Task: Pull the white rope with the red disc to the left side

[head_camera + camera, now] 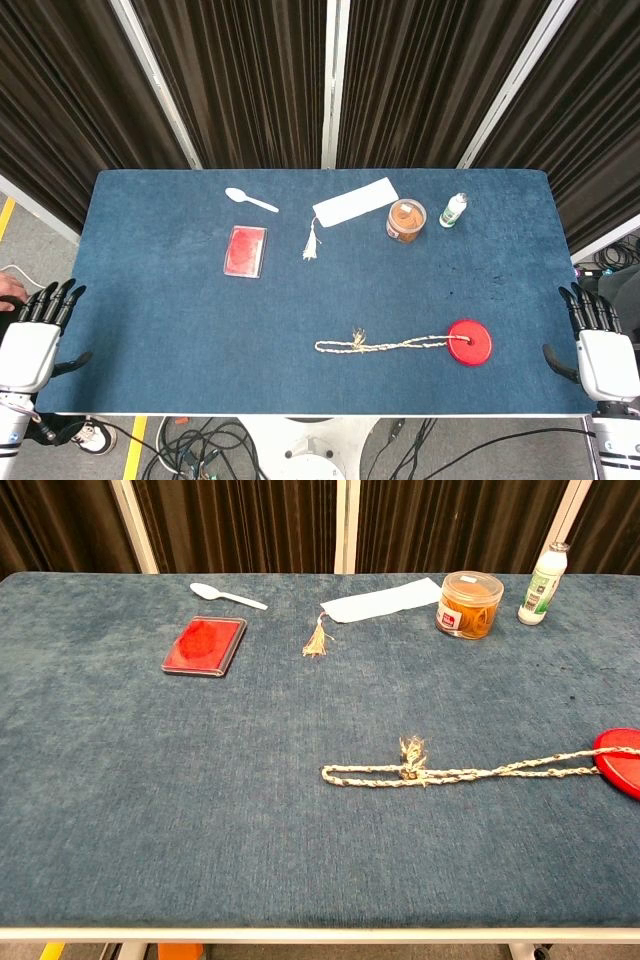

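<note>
Head view shows both hands parked off the table's near corners: the left hand (35,335) at about eight o'clock and the right hand (600,340) at about four o'clock, each with fingers spread and nothing in them. Neither appears in the chest view.

The white rope (385,345) lies flat on the blue table (160,300), running from a free loop at its nine o'clock end to the red disc (469,342) at its three o'clock end — all of it toward the five o'clock part of the surface. A frayed knot (412,752) sits partway along. The pull has not begun, judging by how far right the disc rests.

Risks from here, as I judge them:
- The rope is thin and lies flush on the cloth, so fingers may close on fabric or slip off the loop.
- Grabbing at the knot could leave the loop end trailing and bunching.
- A quick tug might flip or snag the disc on the nap.

Well clear at twelve o'clock sit a white spoon (250,200), a red card case (245,249), a tassel (311,243), a paper strip (355,201), a jar (406,220) and a small bottle (454,210) — unlikely to interfere.
</note>
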Robot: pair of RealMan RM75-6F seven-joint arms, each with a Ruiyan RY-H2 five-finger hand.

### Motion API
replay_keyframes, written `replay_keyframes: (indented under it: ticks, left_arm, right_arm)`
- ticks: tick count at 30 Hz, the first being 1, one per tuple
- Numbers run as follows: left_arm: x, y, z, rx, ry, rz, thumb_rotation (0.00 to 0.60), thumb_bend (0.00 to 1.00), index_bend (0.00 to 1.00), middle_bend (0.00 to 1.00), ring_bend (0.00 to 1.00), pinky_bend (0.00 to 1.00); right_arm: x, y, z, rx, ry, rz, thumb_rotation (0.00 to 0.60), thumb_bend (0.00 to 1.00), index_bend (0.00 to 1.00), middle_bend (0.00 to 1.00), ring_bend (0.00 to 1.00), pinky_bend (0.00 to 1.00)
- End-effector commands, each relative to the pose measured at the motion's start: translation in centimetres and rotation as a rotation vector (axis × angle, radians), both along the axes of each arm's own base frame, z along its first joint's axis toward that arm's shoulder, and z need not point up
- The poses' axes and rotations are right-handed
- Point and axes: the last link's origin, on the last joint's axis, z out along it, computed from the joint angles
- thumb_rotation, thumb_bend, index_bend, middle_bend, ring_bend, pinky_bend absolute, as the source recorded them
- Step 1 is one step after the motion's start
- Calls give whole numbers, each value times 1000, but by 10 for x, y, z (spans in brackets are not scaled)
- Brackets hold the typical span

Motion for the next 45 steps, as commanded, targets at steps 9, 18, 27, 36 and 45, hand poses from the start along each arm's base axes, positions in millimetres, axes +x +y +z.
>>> replay_keyframes:
  ticks: [9,18,27,36,45]
  left_arm:
    - [10,5,-6,-50,-7,-37,600,11,92,39,0,115]
    - [65,21,-51,-283,-42,-255,600,12,92,39,0,115]
    - [150,49,-118,-523,-51,-496,600,11,92,39,0,115]
    - [204,65,-190,-715,-22,-610,600,10,92,39,0,116]
    - [225,71,-222,-780,2,-644,600,11,93,45,0,116]
  right_arm:
    - [-1,-1,4,-12,-1,-6,600,212,0,0,0,0]
    - [-7,-1,14,-35,10,-17,600,212,0,0,0,0]
    - [-10,-2,22,-58,3,-27,600,213,0,0,0,0]
    - [-14,0,29,-75,1,-42,600,213,0,0,0,0]
    - [-22,1,33,-88,-11,-61,600,214,0,0,0,0]
